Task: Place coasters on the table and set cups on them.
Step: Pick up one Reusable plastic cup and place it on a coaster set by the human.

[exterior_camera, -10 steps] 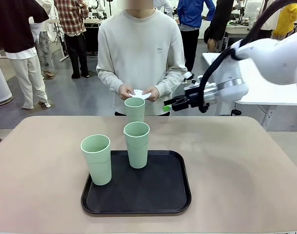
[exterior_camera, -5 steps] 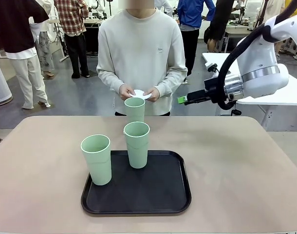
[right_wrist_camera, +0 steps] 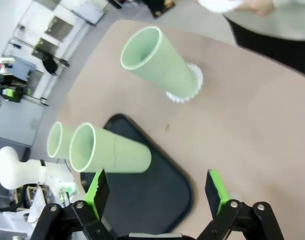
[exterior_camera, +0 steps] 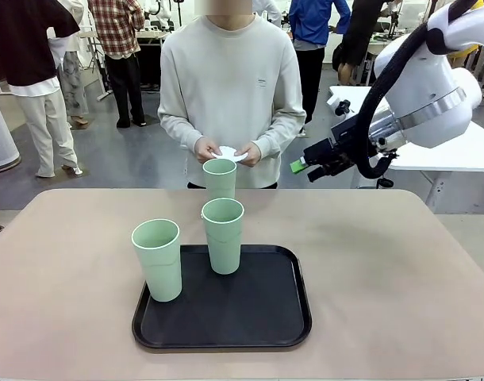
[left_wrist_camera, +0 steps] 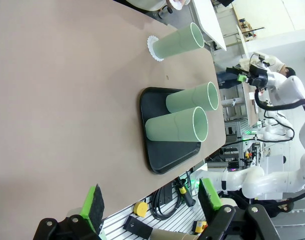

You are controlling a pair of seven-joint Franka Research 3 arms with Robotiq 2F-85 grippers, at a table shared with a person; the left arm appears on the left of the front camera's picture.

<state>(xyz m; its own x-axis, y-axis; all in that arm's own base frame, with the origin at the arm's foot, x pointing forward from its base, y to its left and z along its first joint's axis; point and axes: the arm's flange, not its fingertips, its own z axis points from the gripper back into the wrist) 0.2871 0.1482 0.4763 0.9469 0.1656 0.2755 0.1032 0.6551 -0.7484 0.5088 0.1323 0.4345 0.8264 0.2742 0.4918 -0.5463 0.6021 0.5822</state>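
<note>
Right gripper [exterior_camera: 298, 166] hung released, empty, with a tall mint-green plastic tumbler [right_wrist_camera: 161, 64] standing on a lacy white paper coaster [right_wrist_camera: 182, 97] below it.

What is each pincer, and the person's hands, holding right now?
Left pincer: open, empty.
Right pincer: open, empty.
Person's hands: holding white coasters.

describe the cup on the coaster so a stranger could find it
On the tan table, look past the black tray toward the person. The cup there stands off the tray. Only it sits on a lacy white coaster.
</note>
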